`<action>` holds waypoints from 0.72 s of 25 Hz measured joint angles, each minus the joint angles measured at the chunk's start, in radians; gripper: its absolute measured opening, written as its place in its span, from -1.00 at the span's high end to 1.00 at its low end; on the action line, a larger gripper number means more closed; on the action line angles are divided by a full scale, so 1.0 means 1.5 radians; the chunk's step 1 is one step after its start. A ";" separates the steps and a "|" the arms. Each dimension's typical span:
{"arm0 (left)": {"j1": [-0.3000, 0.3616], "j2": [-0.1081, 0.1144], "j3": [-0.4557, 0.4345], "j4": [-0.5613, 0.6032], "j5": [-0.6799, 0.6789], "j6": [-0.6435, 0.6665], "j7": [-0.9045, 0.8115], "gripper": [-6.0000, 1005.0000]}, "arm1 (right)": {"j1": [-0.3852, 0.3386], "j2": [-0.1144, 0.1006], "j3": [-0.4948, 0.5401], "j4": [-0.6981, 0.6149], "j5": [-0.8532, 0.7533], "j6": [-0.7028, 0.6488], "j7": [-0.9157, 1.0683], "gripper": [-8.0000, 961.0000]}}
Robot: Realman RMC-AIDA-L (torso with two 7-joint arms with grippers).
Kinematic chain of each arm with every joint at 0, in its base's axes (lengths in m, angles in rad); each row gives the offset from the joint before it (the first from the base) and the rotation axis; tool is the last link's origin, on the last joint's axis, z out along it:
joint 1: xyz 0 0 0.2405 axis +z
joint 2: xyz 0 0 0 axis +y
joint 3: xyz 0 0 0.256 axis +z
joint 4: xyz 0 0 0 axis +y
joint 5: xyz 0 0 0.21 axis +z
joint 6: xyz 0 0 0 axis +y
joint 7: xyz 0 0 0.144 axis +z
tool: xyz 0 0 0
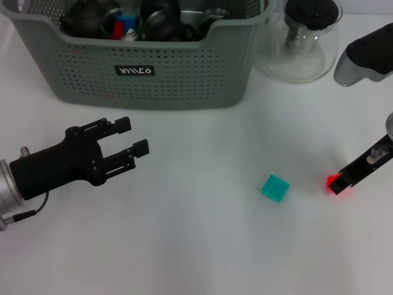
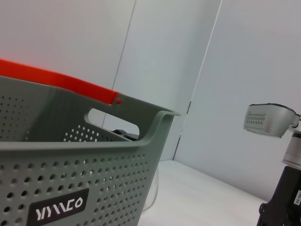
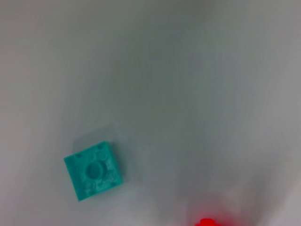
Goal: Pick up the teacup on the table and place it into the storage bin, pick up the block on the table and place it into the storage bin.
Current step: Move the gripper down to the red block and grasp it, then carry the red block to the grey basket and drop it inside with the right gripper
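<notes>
Left jaws (image 1: 136,136) parted, block (image 3: 93,171) underside studded

Matt perforated plastic storage bin (image 1: 153,74), clear glossy glass carafe (image 1: 301,52), smooth teal plastic block (image 1: 275,187), matt white table (image 1: 196,246)

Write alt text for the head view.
A teal block lies on the white table between the open left gripper and the right gripper, which holds a small red object. Behind stand the storage bin, holding dark items, and a glass carafe.
</notes>
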 joint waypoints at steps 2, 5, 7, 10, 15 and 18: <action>0.001 0.000 0.000 0.000 0.000 0.000 0.000 -0.31 | 0.000 0.000 0.001 -0.006 0.000 -0.002 -0.001 0.06; 0.001 0.000 -0.001 0.000 0.000 0.000 0.000 -0.31 | -0.012 -0.001 0.017 -0.056 0.027 -0.017 -0.011 0.07; 0.001 0.000 -0.001 0.000 0.000 0.000 0.000 -0.31 | -0.026 -0.003 0.040 -0.112 0.080 -0.041 -0.032 0.08; 0.002 0.000 -0.002 0.000 -0.001 0.000 0.000 -0.31 | -0.038 -0.003 0.094 -0.201 0.203 -0.086 -0.086 0.07; 0.002 0.000 -0.002 0.000 -0.003 -0.001 0.000 -0.31 | -0.033 -0.002 0.143 -0.301 0.351 -0.081 -0.139 0.05; 0.001 0.000 -0.001 0.000 -0.004 0.000 0.000 -0.31 | -0.012 -0.001 0.141 -0.304 0.390 0.018 -0.146 0.04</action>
